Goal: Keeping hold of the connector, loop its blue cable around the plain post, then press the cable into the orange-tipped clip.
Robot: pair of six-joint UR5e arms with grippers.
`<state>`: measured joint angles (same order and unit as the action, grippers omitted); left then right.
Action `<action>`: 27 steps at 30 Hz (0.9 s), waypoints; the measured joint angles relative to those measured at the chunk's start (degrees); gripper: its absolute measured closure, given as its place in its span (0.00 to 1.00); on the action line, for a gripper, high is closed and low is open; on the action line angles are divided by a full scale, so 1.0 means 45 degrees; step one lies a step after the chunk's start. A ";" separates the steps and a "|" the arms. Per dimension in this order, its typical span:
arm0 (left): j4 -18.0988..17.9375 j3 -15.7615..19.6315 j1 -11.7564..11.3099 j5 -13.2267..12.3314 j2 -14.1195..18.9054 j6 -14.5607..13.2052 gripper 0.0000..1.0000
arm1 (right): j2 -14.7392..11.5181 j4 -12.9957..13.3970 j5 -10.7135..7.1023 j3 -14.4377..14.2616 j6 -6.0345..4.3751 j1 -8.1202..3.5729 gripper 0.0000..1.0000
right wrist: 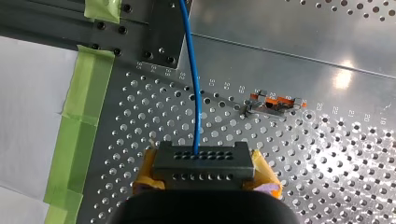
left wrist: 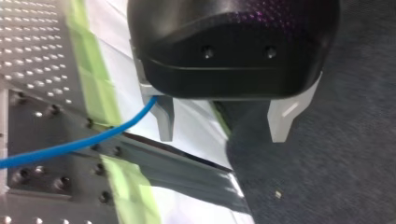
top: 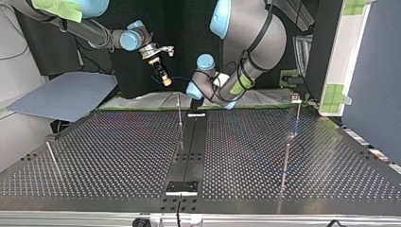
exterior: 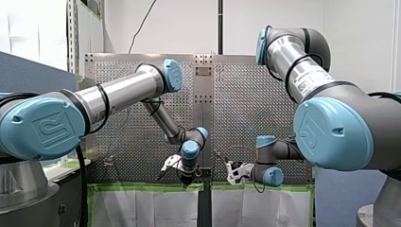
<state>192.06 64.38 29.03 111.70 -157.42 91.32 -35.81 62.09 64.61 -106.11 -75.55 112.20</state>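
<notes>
My right gripper is shut with its yellow pads on the dark connector. The blue cable leaves the connector and runs ahead over the perforated plate. The orange-tipped clip sits on the plate ahead of this gripper and to one side, apart from the cable. My left gripper stands open, nothing between its metal fingers. The blue cable passes just outside one finger. In the top view, my right gripper hangs beyond the table's far edge, with my left gripper beside it.
Thin upright posts stand on the perforated table: one near the middle, two at the top view's right, and a leaning one at its left. Green tape lines the plate's edge.
</notes>
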 joint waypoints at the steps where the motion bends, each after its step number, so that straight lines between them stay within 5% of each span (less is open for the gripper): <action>1: -0.0128 0.0000 -0.0019 -0.0129 -0.0001 0.0135 0.00 | 0.0000 0.0008 -0.0001 0.0002 -0.0009 0.0000 1.00; 7: -0.0839 0.0044 -0.0154 -0.0638 -0.0005 0.0840 0.00 | -0.0001 0.0032 0.0000 0.0005 -0.0033 0.0000 1.00; 17: -0.2225 0.1148 -0.0558 -0.0671 0.0009 0.2141 0.00 | -0.0006 0.0050 0.0001 0.0010 -0.0064 -0.0057 1.00; 27: -0.3509 0.1454 -0.0581 -0.0702 0.0013 0.1963 0.00 | -0.0003 0.0044 0.0089 0.0013 -0.0057 -0.0075 1.00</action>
<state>176.28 70.92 26.42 108.54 -157.36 100.15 -35.83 62.29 65.01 -106.05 -75.81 111.86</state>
